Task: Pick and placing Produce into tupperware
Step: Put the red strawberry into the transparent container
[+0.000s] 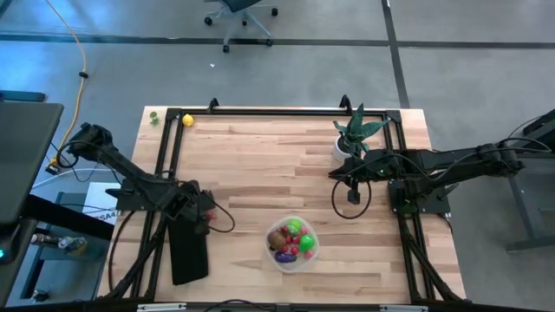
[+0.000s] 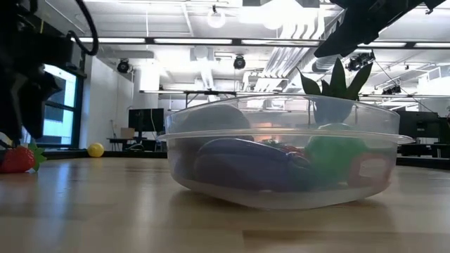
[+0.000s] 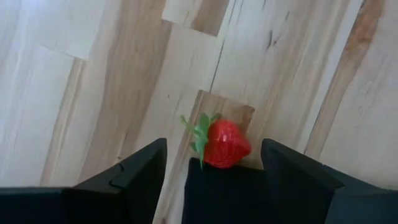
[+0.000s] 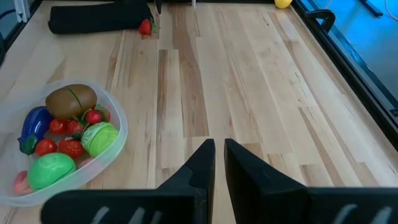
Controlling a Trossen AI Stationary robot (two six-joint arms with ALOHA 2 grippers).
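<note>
We have the left gripper (image 3: 211, 171) spread open over the strawberry (image 3: 225, 144); next we close, then carry it to the tupperware (image 1: 291, 244); right gripper (image 4: 217, 155) waits shut.

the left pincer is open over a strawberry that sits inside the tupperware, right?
Not quite. The left pincer is open over the strawberry, but that strawberry lies on the bare wooden table, outside the tupperware. The left wrist view shows it.

No text can be read for certain. A white sheet (image 1: 102, 211) beside the table's left edge seems to carry dark letters, too small to make out.
</note>
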